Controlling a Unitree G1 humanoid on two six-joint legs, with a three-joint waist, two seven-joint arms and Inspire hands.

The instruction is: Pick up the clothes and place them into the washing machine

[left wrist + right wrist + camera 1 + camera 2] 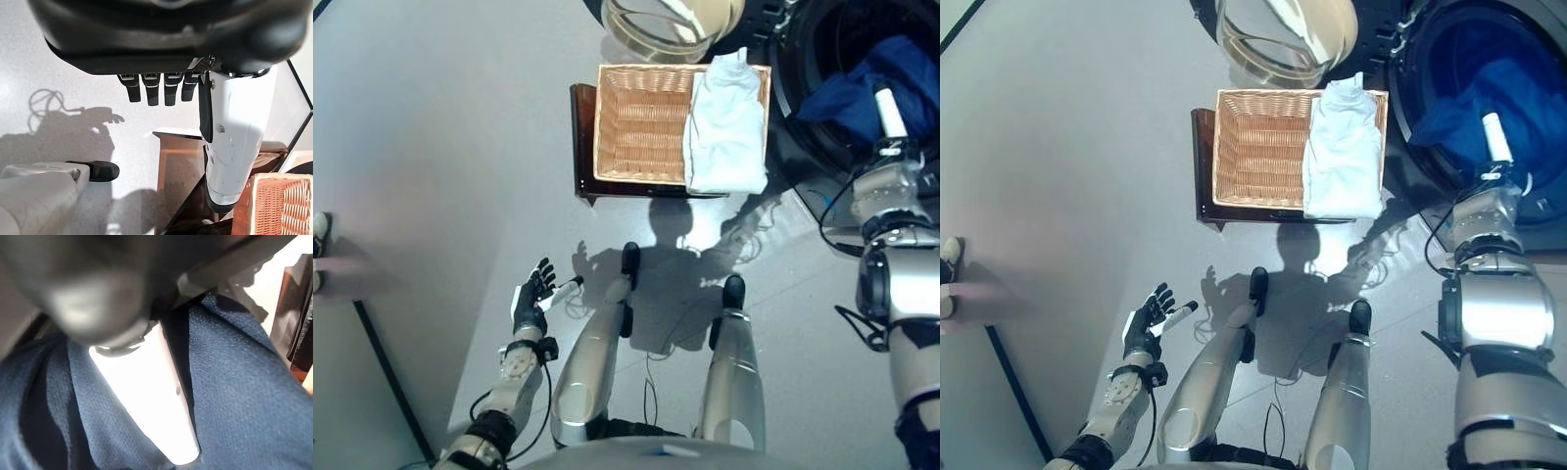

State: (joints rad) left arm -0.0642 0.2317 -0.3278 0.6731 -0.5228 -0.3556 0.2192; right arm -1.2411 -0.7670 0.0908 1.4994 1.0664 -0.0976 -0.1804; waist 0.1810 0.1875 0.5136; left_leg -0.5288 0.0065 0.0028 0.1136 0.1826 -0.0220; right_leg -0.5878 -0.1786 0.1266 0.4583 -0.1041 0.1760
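Note:
A folded white garment (724,127) lies in the right half of the shallow wicker basket (641,122), which rests on the low dark brown box (579,137). A dark blue garment (862,93) lies in the washing machine's open drum (1449,59). My right hand (889,113) reaches into the drum mouth, its white-covered thumb (146,396) lying on the blue cloth (234,396). My left hand (530,299) hangs open and empty low at the left, over the floor, far from the basket; it also shows in the left wrist view (171,29).
The machine's round glass door (656,29) stands open behind the basket. A person's shoe (318,250) shows at the far left edge. Grey floor (440,147) spreads to the left of the box.

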